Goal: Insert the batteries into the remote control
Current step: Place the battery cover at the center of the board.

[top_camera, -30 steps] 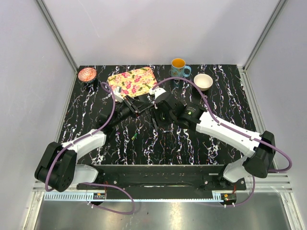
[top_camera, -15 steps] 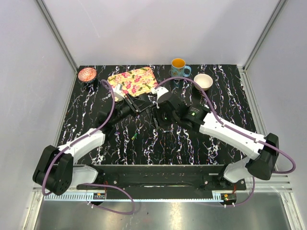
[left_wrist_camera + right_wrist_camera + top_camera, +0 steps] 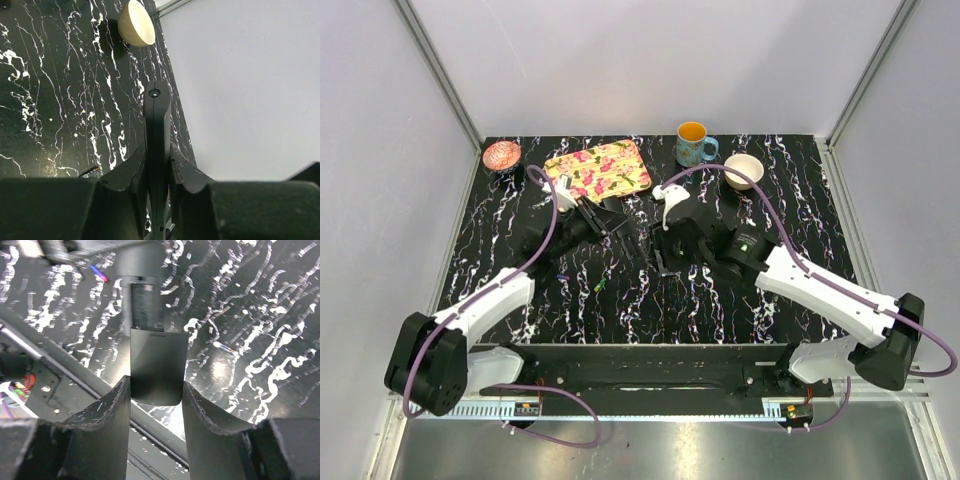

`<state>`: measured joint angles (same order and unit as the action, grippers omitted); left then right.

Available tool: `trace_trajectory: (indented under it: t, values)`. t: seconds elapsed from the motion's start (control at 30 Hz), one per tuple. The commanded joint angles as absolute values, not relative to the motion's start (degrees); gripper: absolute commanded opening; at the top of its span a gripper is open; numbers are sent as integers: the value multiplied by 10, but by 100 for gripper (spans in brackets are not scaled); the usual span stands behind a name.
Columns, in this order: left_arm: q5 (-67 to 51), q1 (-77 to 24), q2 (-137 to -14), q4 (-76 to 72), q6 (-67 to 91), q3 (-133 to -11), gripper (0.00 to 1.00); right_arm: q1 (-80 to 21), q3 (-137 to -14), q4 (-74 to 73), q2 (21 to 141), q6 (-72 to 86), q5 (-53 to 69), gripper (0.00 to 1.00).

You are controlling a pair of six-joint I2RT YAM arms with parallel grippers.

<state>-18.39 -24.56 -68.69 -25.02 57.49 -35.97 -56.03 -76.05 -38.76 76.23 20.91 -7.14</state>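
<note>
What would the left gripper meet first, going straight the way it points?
Probably nothing near: past the remote control the left gripper holds, the line passes beside the bowl toward the table edge.

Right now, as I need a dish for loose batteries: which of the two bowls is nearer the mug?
The cream bowl, just right of the teal mug; the pinkish bowl sits apart in the far-left corner.

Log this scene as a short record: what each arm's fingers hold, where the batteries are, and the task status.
left fingers: shut on remote control, held edge-on
right fingers: shut on cover panel at the remote's end
batteries: loose on table, none held
compartment: exposed, no battery visible inside
status: loading not yet started
</note>
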Motion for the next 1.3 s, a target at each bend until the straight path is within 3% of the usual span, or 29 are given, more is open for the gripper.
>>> trace_trajectory:
  t: [0.0, 0.13, 0.3, 0.87, 0.97, 1.13, 1.27]
  values:
    - [-178, -237, -638, -248, 558, -348, 0, -508, -706, -399, 757, 207, -130, 27]
    - [-206, -223, -586, -262, 579, -311, 0, -409, -613, -366, 754, 216, -118, 25]
    - [-254, -214, -548, -288, 618, -266, 0, -344, -587, -335, 801, 207, -116, 25]
    - [-304, -212, -483, -288, 622, -224, 0, -304, -578, -281, 978, 233, -98, 26]
    - [-304, -212, -486, -298, 627, -220, 0, -303, -570, -273, 985, 235, -89, 31]
    - [-300, -212, -490, -297, 624, -222, 0, -301, -556, -273, 969, 243, -100, 64]
    - [-294, -212, -491, -291, 621, -225, 0, -301, -549, -275, 935, 248, -100, 75]
